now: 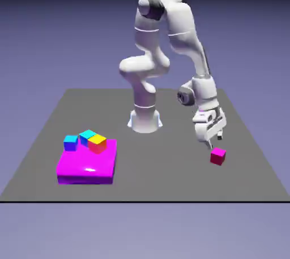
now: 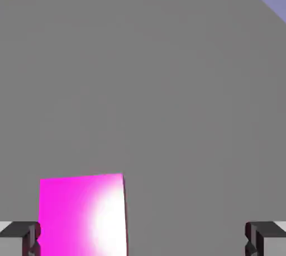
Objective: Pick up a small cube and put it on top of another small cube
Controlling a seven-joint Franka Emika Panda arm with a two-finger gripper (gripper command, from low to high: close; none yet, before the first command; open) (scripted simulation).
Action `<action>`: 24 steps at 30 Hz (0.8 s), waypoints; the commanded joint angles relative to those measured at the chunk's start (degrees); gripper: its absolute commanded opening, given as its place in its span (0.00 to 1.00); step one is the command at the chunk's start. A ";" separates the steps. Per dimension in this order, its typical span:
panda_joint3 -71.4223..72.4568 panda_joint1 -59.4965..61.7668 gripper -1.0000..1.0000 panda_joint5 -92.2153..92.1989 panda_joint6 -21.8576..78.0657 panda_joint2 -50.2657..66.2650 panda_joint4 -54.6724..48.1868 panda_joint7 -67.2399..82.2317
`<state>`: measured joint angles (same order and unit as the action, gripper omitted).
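Note:
A small magenta-pink cube (image 1: 218,156) lies on the grey table (image 1: 158,178) at the exterior view's right. My gripper (image 1: 215,138) hangs just above and slightly behind it, open and holding nothing. In the hand view the cube (image 2: 84,216) shows large at the bottom, close to the left fingertip (image 2: 19,238) and far from the right fingertip (image 2: 265,238). The gripper (image 2: 143,241) stands wide, so the cube sits off-centre in the gap, apart from both fingers.
At the exterior view's left lies a big flat magenta slab (image 1: 85,166). A red cube with a yellow top (image 1: 97,142) and a cyan cube (image 1: 86,135) rest at its back edge, with a blue cube (image 1: 71,142) beside them.

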<state>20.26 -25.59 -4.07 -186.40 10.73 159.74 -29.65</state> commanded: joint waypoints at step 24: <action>-10.38 9.66 0.00 3.50 7.30 -9.60 1.98 -0.26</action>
<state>9.93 -16.09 -0.52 -179.08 1.13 161.72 -29.96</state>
